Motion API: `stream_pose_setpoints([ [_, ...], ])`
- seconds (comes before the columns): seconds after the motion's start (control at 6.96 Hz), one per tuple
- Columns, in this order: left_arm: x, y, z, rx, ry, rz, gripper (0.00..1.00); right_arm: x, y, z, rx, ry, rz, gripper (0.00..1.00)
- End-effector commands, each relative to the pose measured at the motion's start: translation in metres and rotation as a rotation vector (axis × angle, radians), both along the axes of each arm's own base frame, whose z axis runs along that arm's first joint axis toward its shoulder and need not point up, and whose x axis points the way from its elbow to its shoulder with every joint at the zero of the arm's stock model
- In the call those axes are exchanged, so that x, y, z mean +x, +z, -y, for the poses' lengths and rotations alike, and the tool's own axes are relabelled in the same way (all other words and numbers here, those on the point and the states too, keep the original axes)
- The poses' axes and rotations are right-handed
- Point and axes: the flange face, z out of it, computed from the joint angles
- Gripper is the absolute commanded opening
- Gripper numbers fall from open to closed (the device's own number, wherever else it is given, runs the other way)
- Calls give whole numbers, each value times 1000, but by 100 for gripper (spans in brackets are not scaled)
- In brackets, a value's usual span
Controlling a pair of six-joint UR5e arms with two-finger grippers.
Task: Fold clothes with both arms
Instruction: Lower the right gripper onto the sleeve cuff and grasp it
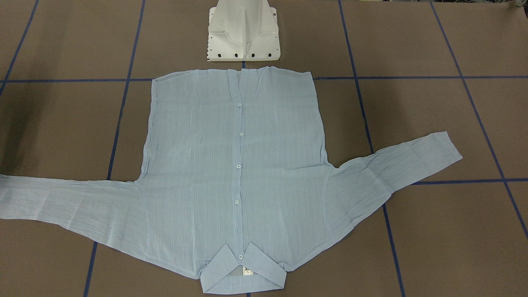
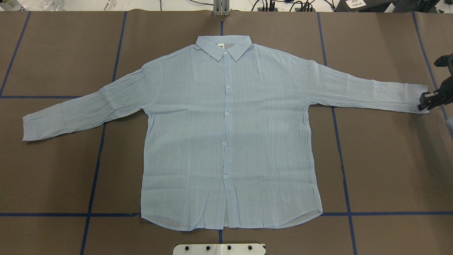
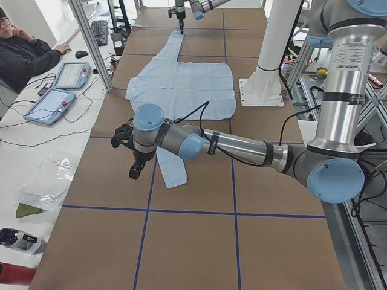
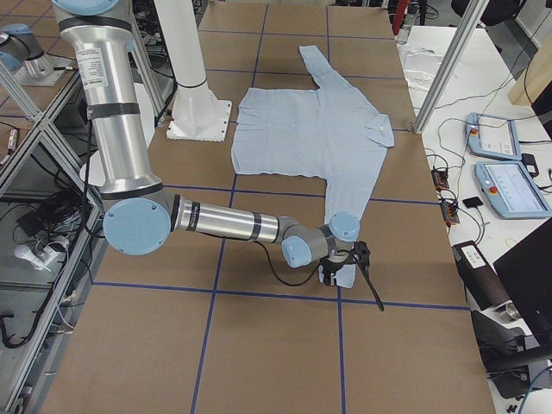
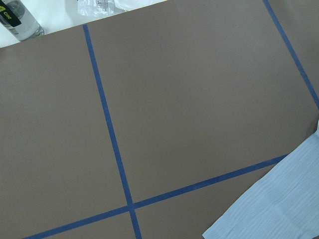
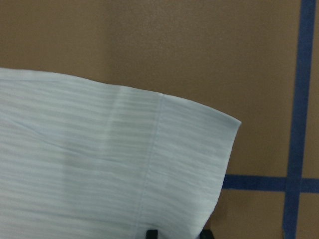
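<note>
Right end effector (image 2: pixel 422 101), jaws apart, at cuff (image 6: pixel 199 149) of thin light-blue striped shirt (image 2: pixel 226 134); pinch cuff edge squarely. Left end effector (image 3: pixel 135 164): wide open, empty.

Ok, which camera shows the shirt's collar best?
Exterior front-facing: the collar lies nearest the camera, large, with its label showing. Overhead shows it whole but smaller, the side views show it tiny, and the wrist views miss it.

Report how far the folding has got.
Done: the shirt lies flat, buttoned, sleeves spread, with no fold made. In hand: the right end effector sits at the right cuff, and the left end effector hovers near the left cuff. Left: every fold.
</note>
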Motion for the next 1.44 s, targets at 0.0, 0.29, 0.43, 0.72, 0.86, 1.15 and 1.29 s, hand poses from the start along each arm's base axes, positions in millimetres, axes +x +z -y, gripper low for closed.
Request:
stream_pose_setpoints([
  [0.0, 0, -1, 1, 1, 0, 0, 100, 9, -4, 5, -7, 15, 4, 26],
  [0.29, 0, -2, 2, 3, -1, 1, 100, 9, -6, 6, -4, 16, 5, 26],
  [0.43, 0, -2, 2, 2, -2, 1, 100, 9, -6, 6, -4, 16, 5, 17],
  [0.72, 0, -3, 2, 3, -2, 1, 100, 10, -13, 10, 3, 27, 10, 0],
  [0.86, 0, -3, 2, 3, -2, 1, 100, 15, -34, 17, 42, 38, 25, 0],
  [1.15, 0, -2, 2, 2, -2, 1, 100, 16, -93, 24, 92, 47, 141, 0],
  [1.29, 0, 0, 3, -2, -1, 1, 100, 12, -144, 25, 160, 40, 198, 0],
])
